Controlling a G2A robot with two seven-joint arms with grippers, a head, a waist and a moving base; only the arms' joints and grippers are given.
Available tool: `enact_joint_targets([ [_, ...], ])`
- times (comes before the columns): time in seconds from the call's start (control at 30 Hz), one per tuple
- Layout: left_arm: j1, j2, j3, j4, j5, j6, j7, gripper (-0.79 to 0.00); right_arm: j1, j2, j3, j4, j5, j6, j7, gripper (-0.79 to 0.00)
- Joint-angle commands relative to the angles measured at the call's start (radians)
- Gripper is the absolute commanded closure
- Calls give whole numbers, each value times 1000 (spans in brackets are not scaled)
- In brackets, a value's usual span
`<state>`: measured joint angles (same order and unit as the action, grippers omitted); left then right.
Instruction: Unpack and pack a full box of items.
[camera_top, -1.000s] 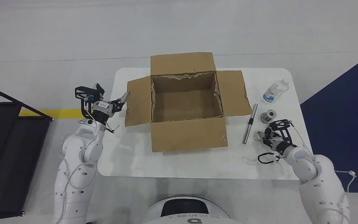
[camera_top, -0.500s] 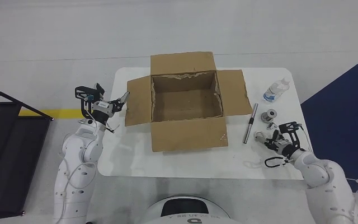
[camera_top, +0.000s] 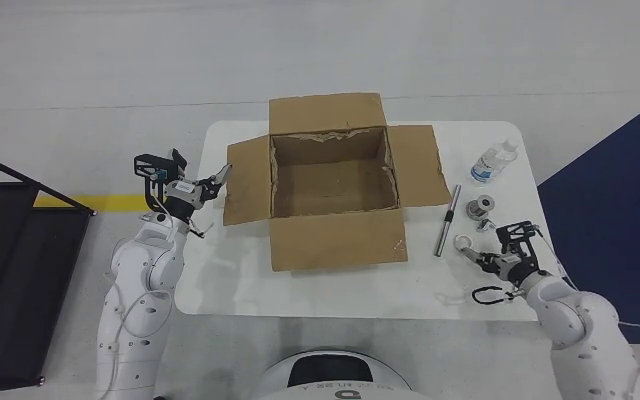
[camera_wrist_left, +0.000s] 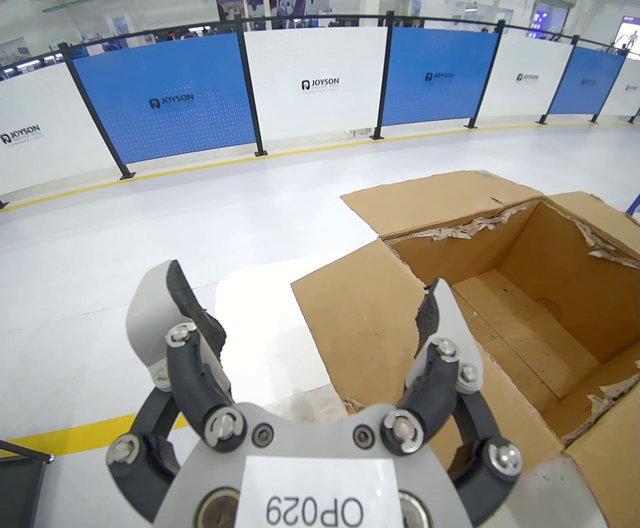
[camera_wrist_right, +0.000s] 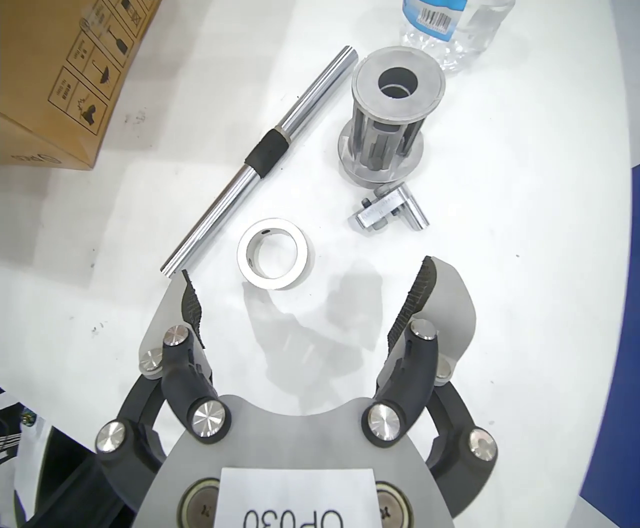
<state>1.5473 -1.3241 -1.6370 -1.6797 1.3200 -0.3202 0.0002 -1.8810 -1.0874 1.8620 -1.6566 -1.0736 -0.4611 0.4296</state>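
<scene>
An open cardboard box (camera_top: 335, 185) (camera_wrist_left: 500, 320) stands mid-table with its flaps spread; its inside looks empty. To its right lie a metal rod (camera_top: 446, 220) (camera_wrist_right: 260, 155), a metal ring (camera_top: 463, 242) (camera_wrist_right: 274, 260), a slotted metal cylinder (camera_top: 481, 208) (camera_wrist_right: 392, 115), a small clamp piece (camera_top: 484, 225) (camera_wrist_right: 387, 212) and a water bottle (camera_top: 491, 162) (camera_wrist_right: 455, 25). My right gripper (camera_top: 487, 252) (camera_wrist_right: 306, 270) is open just short of the ring, holding nothing. My left gripper (camera_top: 218, 180) (camera_wrist_left: 305, 280) hangs open off the box's left flap, above the table's left edge.
The white table (camera_top: 240, 280) has bare room in front of the box and at its near left. A corner of the box (camera_wrist_right: 60, 75) stands close beside the rod. A dark rack (camera_top: 30, 260) stands on the floor at the left.
My right gripper has drawn back from the ring toward the table's near right edge. The ring stays on the table. The left arm has not moved.
</scene>
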Motion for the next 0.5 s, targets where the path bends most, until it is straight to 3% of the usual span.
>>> enact_joint_targets([
  [0.0, 0, 0, 0, 0, 0, 0, 0, -785, -15, -1, -3, -30, -25, 28, 8, -369],
  [0.47, 0, 0, 0, 0, 0, 0, 0, -785, 90, -2, -101, -4, -95, 125, 145, -339],
])
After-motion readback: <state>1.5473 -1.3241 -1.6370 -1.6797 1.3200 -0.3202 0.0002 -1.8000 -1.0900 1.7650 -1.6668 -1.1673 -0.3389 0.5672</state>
